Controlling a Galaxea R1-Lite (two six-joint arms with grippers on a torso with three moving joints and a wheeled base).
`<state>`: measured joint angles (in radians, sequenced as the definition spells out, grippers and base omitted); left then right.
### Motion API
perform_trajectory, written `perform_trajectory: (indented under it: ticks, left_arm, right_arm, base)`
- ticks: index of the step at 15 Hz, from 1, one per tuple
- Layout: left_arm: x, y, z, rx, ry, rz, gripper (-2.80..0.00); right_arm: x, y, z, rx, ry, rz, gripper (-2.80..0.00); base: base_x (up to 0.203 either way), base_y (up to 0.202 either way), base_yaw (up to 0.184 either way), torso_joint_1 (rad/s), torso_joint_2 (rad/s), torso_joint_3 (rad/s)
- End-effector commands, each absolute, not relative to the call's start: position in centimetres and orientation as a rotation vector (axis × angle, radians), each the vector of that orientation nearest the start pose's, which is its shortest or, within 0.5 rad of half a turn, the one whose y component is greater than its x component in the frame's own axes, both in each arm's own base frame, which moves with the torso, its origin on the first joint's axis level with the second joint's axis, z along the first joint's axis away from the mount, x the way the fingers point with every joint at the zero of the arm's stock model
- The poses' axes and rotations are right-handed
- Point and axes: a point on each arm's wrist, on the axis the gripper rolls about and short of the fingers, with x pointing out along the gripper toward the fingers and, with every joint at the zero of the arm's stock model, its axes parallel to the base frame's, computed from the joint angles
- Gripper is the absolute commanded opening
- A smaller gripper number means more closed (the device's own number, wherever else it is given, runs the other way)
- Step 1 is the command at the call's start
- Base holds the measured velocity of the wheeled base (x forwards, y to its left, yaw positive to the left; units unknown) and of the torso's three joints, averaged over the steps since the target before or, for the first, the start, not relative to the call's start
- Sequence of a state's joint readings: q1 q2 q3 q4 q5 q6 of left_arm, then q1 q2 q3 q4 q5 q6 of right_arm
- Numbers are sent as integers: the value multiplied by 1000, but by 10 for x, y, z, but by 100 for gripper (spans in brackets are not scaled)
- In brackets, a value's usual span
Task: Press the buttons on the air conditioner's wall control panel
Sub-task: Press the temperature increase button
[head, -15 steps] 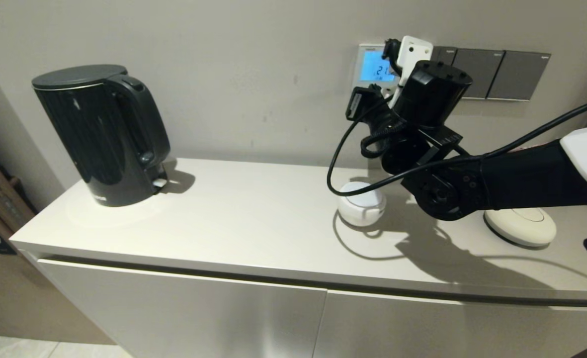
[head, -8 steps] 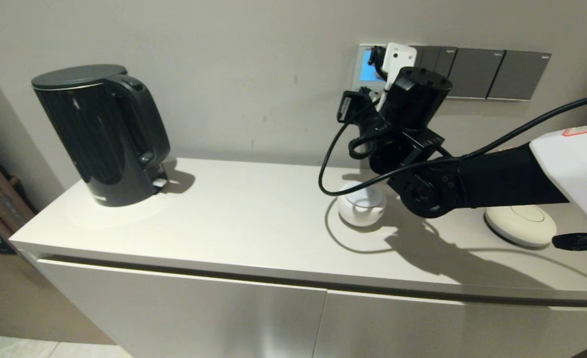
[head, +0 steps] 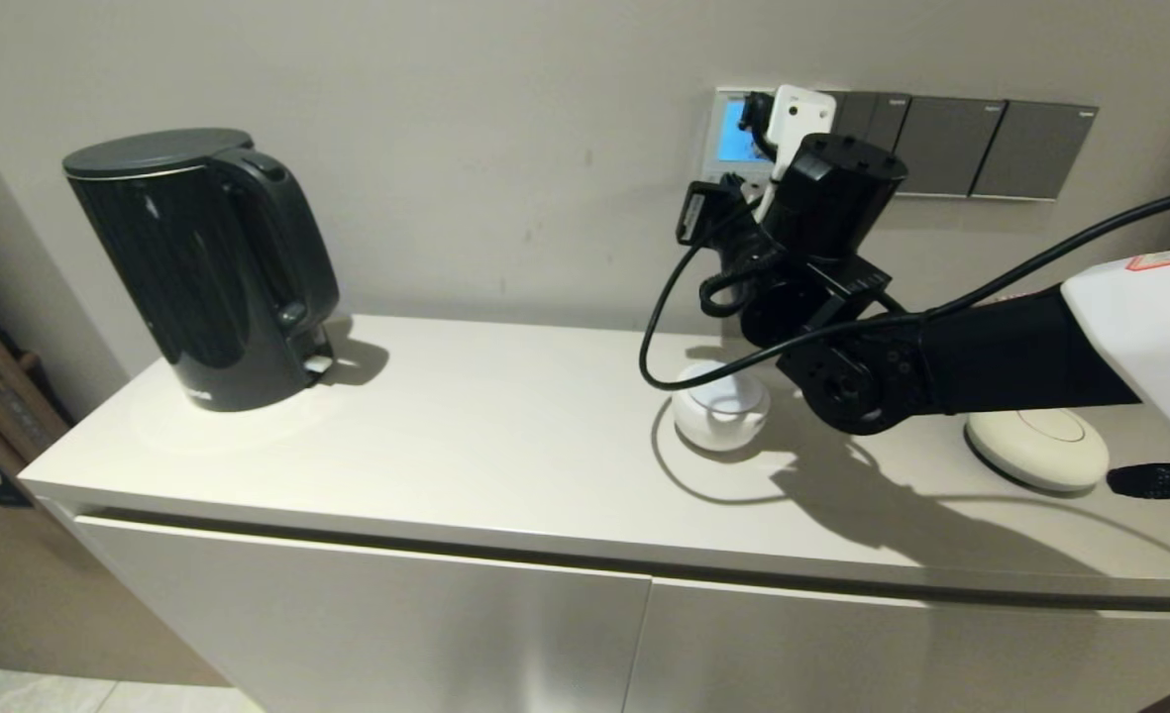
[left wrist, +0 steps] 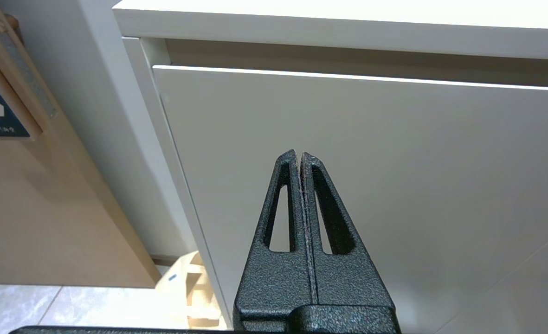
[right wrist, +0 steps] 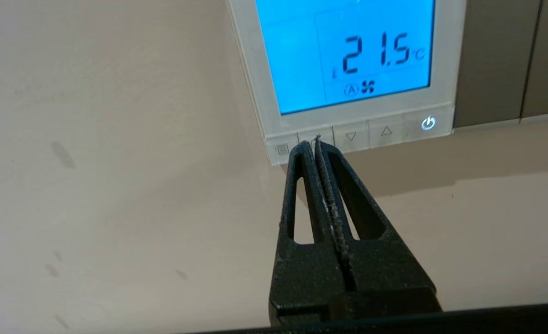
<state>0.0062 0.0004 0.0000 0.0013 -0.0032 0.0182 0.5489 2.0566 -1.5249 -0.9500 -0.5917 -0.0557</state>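
Evidently the pressing step is in hand. Nearest, the left gripper idles low before the cabinet front, fingers together. Over the counter's back right part the right arm reaches up to the wall — the right gripper, fingers together, tip at the buttons along the bottom edge of the control panel, seemingly on the second from the end. Next — a short, straight push.

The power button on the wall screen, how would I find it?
Find the blue-lit air conditioner's wall control panel beside the dark grey switch plates. Along its bottom edge runs a row of buttons; the power button is the end one nearest those plates, the only one glowing.
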Motion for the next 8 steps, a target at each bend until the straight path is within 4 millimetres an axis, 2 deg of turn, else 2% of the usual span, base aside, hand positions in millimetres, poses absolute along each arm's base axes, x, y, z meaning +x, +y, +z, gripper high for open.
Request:
perform_trajectory:
  ticks: [1, 6, 8]
  left_arm:
    - [-23, 0, 75, 18, 2, 4, -280]
    - [-23, 0, 75, 18, 2, 4, -280]
    - [-23, 0, 75, 18, 3, 3, -280]
  right_arm:
    - [360, 205, 288, 180, -365, -58, -280]
    - [362, 199, 290, 177, -367, -72, -280]
    - [368, 188, 289, 169, -370, -101, -280]
  base:
    - [0, 0, 0, 0, 0, 0]
    - [0, 0, 0, 0, 0, 0]
    - [0, 0, 0, 0, 0, 0]
